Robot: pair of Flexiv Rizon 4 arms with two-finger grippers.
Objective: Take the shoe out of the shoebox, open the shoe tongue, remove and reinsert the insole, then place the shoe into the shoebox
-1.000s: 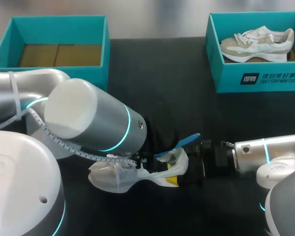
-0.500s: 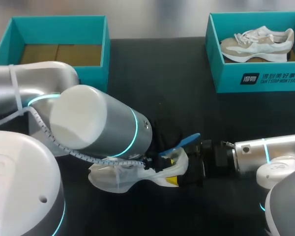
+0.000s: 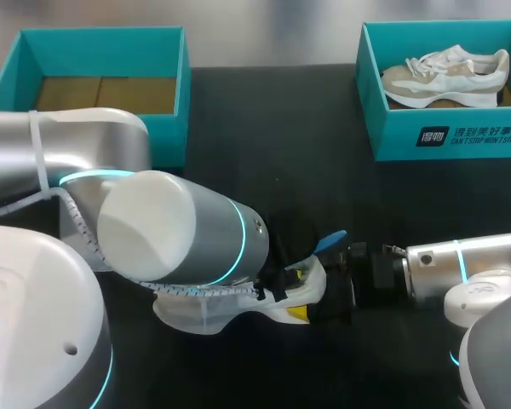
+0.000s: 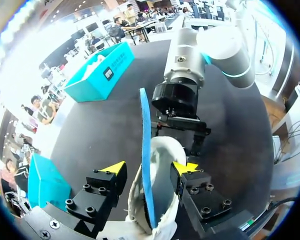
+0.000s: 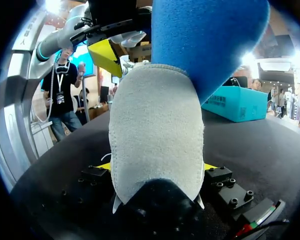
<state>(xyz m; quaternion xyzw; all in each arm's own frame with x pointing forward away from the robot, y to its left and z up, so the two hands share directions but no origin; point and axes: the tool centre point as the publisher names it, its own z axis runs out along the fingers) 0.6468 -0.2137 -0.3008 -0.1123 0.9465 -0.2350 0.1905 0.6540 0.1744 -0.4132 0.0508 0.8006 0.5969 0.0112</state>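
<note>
Two pincers work on one shoe, which lies on the counter with its heel in the right pincer and its middle under the left one.

Over the last second the left arm slides along the shoe toward the heel. It now covers most of the blue insole, so only the insole's tip shows past it from above. The right arm does not stir.

Seen from the left wrist, the left pincer stands apart with the insole on edge between its fingers, and neither finger seems to press on it. The right pincer is clamped on the heel from both sides (only slivers of its yellow tips show beside the grey heel patch).

My reading is that the insole is half drawn out and the left pincer is lining up to take hold of it while the right steadies the shoe, so the removal is under way but not finished.

As for heading, the shoe's long axis runs straight out from the right pincer. The heel is nearest it and the toe points away, past the left pincer. The shoe sits roughly sole down, and the insole rises from its opening and leans back over the right pincer.
</note>
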